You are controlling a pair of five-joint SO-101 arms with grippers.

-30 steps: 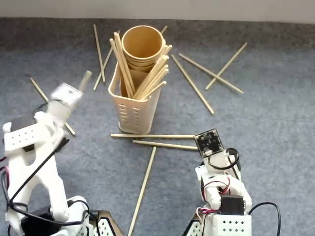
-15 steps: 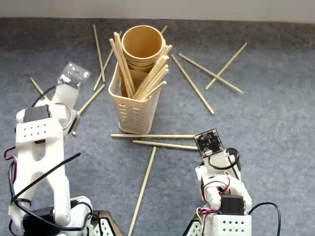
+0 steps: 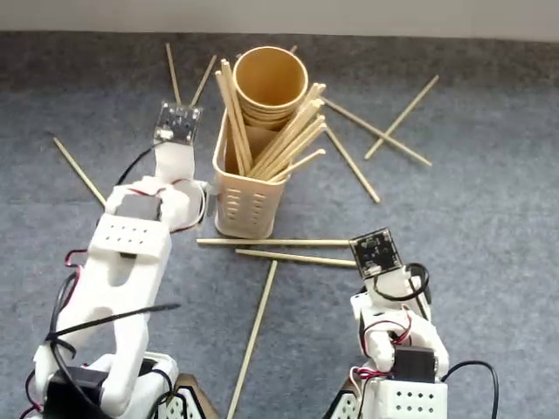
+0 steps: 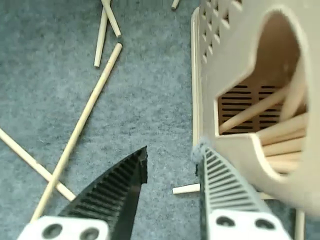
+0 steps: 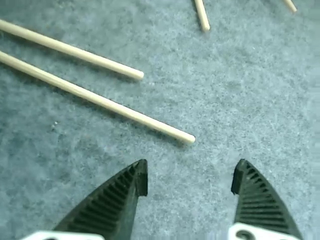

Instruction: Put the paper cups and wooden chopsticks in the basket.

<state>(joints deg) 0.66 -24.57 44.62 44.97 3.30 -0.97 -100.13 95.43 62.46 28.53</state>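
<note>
Beige basket [image 3: 249,205] holds a stack of paper cups [image 3: 270,78] and a bunch of chopsticks [image 3: 293,140], left gripper [image 4: 172,167] and right gripper [image 5: 190,177] both spread apart.

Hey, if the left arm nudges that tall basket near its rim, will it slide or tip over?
Likely tips: the basket is tall and narrow, with paper cups and chopsticks sticking above its rim, so weight probably sits high. It looks like thin slotted plastic, probably light. The grey carpet may grip its base, so sliding seems less likely.

Robotics workbench, grey carpet [image 3: 489,218], left arm [image 3: 122,253], right arm [image 3: 393,340]
</note>
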